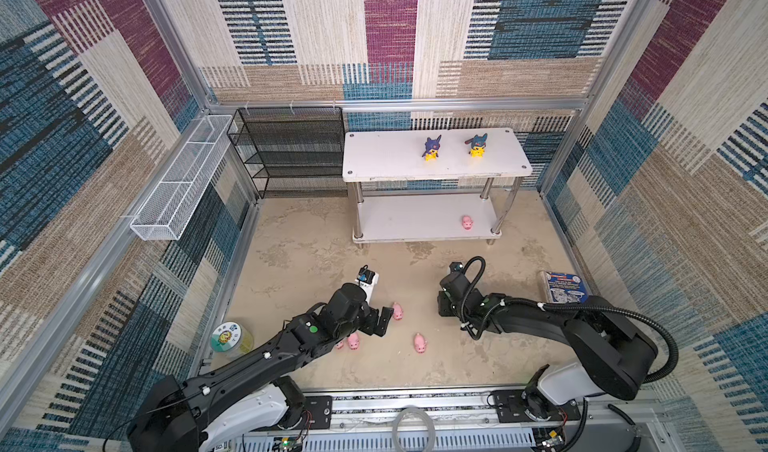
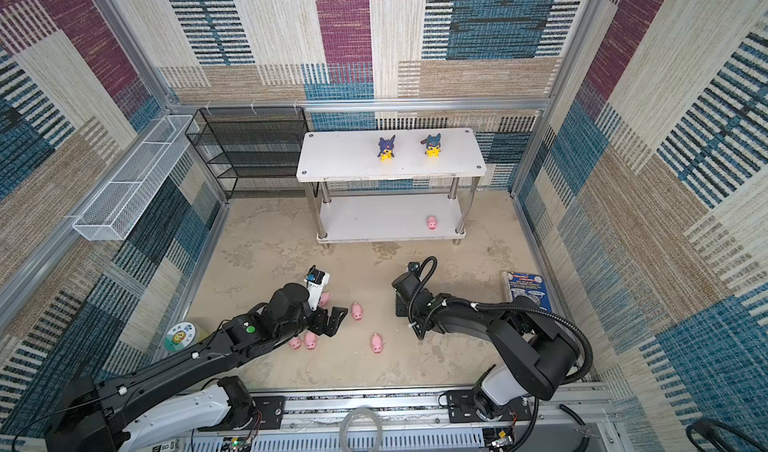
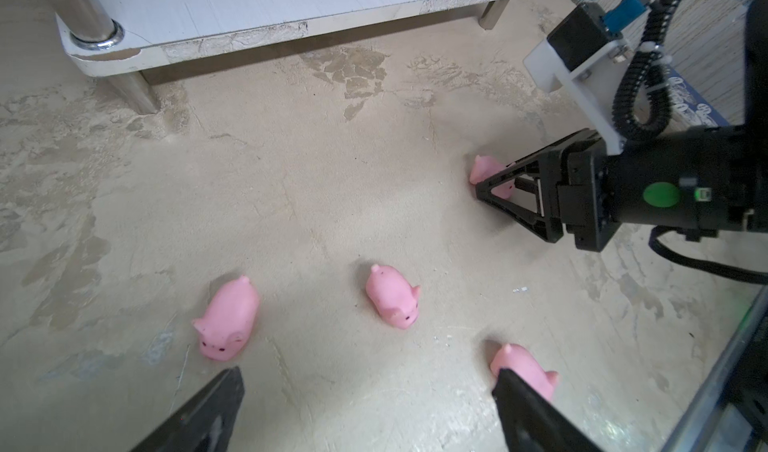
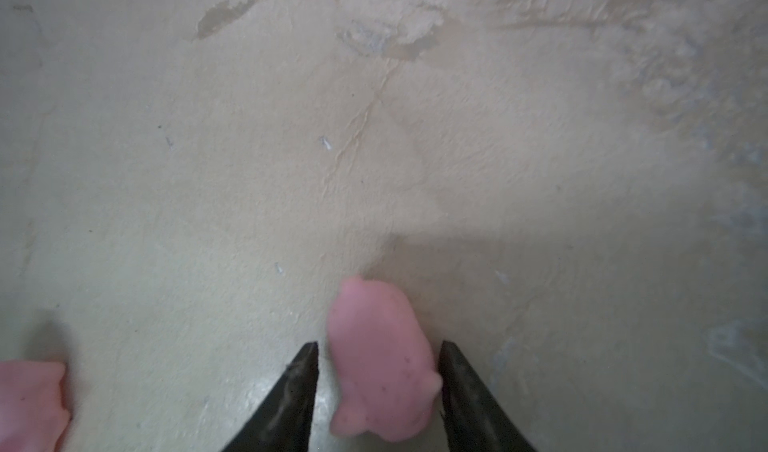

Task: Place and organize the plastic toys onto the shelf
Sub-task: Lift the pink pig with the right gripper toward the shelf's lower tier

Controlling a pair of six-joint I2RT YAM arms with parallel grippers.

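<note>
One pig (image 4: 380,367) lies between the part-open jaws of the right gripper (image 4: 376,346), flanked but not pinched, apparently on the floor (image 4: 374,138). Risk: an off-centre close could squirt it out.

Left gripper (image 3: 368,373) — spread wide, empty, three more pigs (image 3: 392,296) near.

Shelf (image 1: 415,217) at 12 o'clock — lower-tier pig (image 1: 467,222), two figurines (image 1: 431,149) on top.
</note>
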